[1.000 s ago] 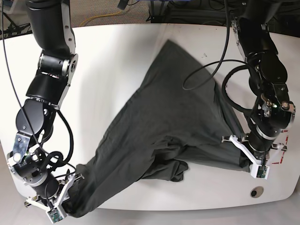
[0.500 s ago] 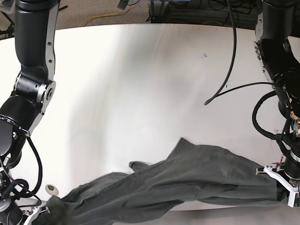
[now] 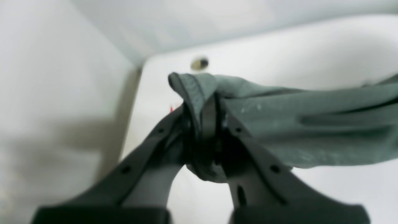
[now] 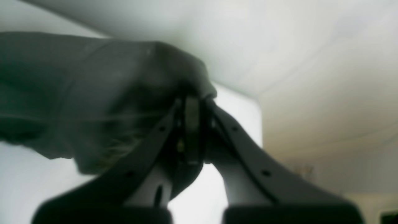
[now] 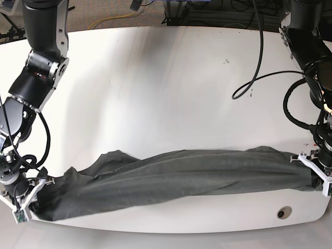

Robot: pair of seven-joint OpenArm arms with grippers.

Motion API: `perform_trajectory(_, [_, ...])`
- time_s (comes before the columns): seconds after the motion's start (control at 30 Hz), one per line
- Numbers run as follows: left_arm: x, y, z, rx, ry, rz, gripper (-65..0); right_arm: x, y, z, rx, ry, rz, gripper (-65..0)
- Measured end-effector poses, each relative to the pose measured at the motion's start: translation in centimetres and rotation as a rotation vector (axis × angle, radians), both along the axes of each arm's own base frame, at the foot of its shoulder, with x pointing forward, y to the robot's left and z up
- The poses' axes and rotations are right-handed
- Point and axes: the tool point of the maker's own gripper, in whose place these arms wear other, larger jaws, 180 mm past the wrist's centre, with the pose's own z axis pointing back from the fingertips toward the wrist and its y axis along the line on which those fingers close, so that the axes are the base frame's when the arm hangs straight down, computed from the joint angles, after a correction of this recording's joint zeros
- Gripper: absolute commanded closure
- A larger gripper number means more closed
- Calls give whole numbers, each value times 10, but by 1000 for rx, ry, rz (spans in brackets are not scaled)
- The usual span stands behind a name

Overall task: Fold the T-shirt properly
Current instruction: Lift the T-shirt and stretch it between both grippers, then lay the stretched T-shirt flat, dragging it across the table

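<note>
Between both grippers in the base view, the T-shirt (image 5: 171, 176) now stretches as a long band along the near edge of the table (image 5: 155, 78); half a second ago it sagged lower, bunched toward the right gripper (image 5: 32, 203). Left wrist view: the left gripper (image 3: 205, 105) is clamped on a bunched edge of the cloth, which trails off to its side. Right wrist view: the right gripper's jaws pinch the other end, fabric draped over its tips

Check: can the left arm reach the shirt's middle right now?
Probably not: left gripper is shut on one end of the T-shirt, right gripper on the other; it must let go first.
</note>
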Motion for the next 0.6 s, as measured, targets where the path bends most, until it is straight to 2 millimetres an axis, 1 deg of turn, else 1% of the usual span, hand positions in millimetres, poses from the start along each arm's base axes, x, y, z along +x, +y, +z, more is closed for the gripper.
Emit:
perform_trajectory(0.07, [-10,7,-19,-4,47,19,-10,-13,-1,-27,9,48,-8,0])
perform_trajectory(0.1, [-13,8,-26,-7,62,21,-10,-19,-1,-38,7,65,-13,0])
perform_trajectory(0.2, [-31,19,-54,9,141,45,-10,-41,10,-73,10,127,-6,0])
perform_trajectory(0.27, [-40,21,-69,27,189,35,-10,-56,15,-94,24,169,-5,0])
perform_trajectory(0.37, [-50,20,-85,54,235,2,-8,-77,17,-114,54,199,-28,0])
perform_trajectory(0.53, [-75,21,-120,72,323,-23,-8,-114,15,-156,72,298,-70,0])
perform_trajectory(0.6, [-83,19,-131,72,349,-33,-8,-127,16,-167,80,321,-80,0])
